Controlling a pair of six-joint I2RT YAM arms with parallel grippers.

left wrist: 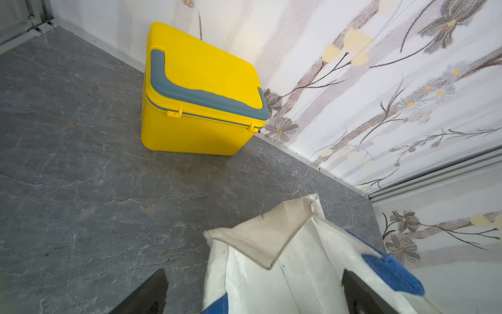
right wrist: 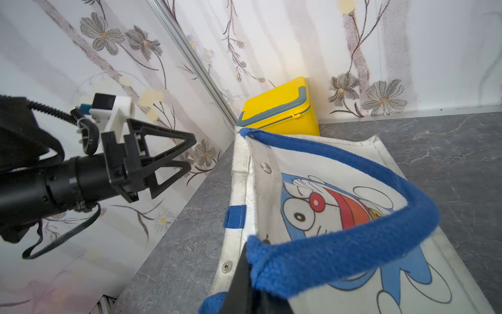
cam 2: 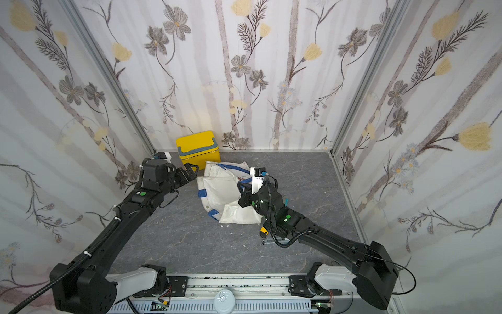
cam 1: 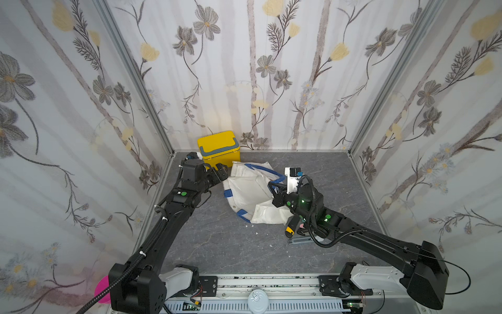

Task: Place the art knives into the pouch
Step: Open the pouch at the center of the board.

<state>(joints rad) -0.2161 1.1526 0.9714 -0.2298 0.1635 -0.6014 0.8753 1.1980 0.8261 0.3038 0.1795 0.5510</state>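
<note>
**Holdings, left to right**

1. Left pincer (cam 1: 222,171): jaws spread wide, holding nothing. It sits at the left rim of the pouch (cam 1: 250,190). In the left wrist view the rim's folded-over corner lies between my fingers (left wrist: 152,292) (touching or not, I cannot tell).
2. Yellow box (cam 1: 218,148): lid down, grey handle on top, against the back wall. It is just behind the left pincer and the pouch's far corner.
3. Pouch: white canvas, crumpled on the grey desk (cam 1: 217,244) between my two pincers. The blue cartoon cat (right wrist: 326,206) faces up in the right wrist view.
4. Right pincer (cam 1: 275,188): closed tight on the blue strap (right wrist: 339,244) at the pouch's right side, with the loop raised off the canvas.
5. Art knife (cam 1: 289,229): only its yellow-and-black end shows (the rest is hidden under my right arm). It lies on the desk just beside the pouch's near right corner, outside the pouch. It is nearer the camera than the right pincer and well apart from the left one. Neither pincer holds it.
</note>
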